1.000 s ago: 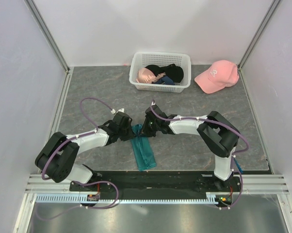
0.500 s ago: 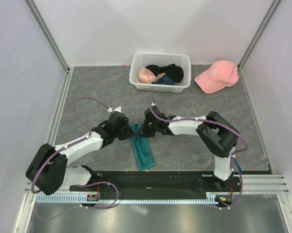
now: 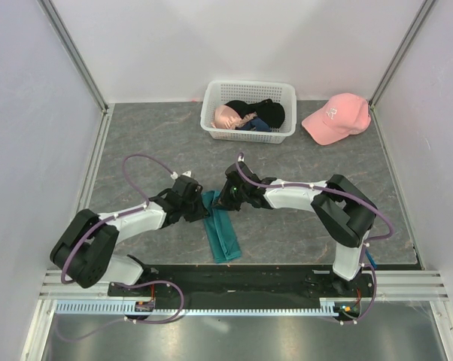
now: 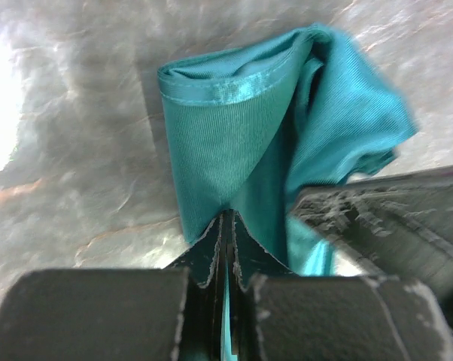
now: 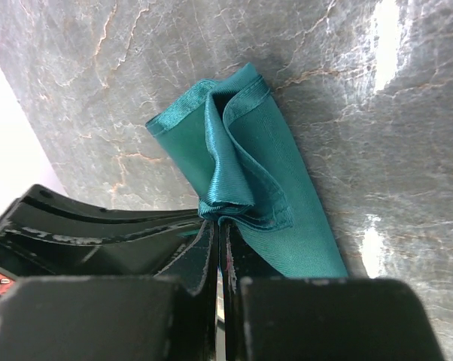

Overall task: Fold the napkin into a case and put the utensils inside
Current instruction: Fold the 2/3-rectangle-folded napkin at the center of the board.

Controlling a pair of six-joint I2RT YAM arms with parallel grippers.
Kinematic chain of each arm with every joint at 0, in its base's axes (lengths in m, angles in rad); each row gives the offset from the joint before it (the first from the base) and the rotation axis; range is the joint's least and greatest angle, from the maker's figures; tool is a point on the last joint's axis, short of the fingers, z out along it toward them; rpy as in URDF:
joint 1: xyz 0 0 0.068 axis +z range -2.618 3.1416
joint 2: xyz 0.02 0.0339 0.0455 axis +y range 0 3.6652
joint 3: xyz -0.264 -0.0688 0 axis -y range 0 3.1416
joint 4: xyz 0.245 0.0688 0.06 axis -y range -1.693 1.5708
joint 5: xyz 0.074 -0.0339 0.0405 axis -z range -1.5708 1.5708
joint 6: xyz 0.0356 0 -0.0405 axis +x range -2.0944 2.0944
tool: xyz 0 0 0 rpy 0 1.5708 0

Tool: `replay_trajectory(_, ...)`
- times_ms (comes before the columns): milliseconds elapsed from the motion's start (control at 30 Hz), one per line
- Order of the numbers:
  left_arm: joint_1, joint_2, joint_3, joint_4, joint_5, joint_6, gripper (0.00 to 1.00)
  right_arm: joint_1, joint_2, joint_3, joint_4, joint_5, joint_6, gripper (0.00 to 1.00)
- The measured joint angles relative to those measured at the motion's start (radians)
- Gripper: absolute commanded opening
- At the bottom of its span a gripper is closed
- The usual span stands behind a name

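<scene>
The napkin [image 3: 222, 235], a narrow strip on the surface [image 3: 302, 162] between the arms, was pinched at its far end by the left jaws and right jaws, both pressed together. The left arm [image 3: 140, 218] had been drawn back slightly; the fold was judged unfinished.

White lattice basket [image 3: 249, 89], dark garments [image 3: 266, 111] inside, pink cap [image 3: 333, 118] beside it

Seen from my remote station: the left arm [image 3: 140, 219] and right arm [image 3: 294, 197] share white link shells, bulky black joint housings and looping purple cables [image 3: 140, 159]. Up close, the matte black fingers [image 4: 205, 252] show grey-scuffed, chipped edges.
</scene>
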Motion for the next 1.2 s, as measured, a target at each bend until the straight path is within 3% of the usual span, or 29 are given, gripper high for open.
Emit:
replay_trajectory(400,-0.003,0.013,-0.028,0.099,0.019,0.000,0.02,0.005,0.058,-0.004,0.090,-0.003,0.119,0.00)
replay_trajectory(700,-0.003,-0.107,-0.025,-0.039,-0.004,0.009,0.12,0.006,0.092,-0.019,0.124,-0.005,0.032,0.03)
replay_trajectory(1200,-0.001,-0.222,0.038,-0.147,0.013,0.035,0.12,-0.001,0.039,0.007,0.003,-0.026,-0.317,0.40)
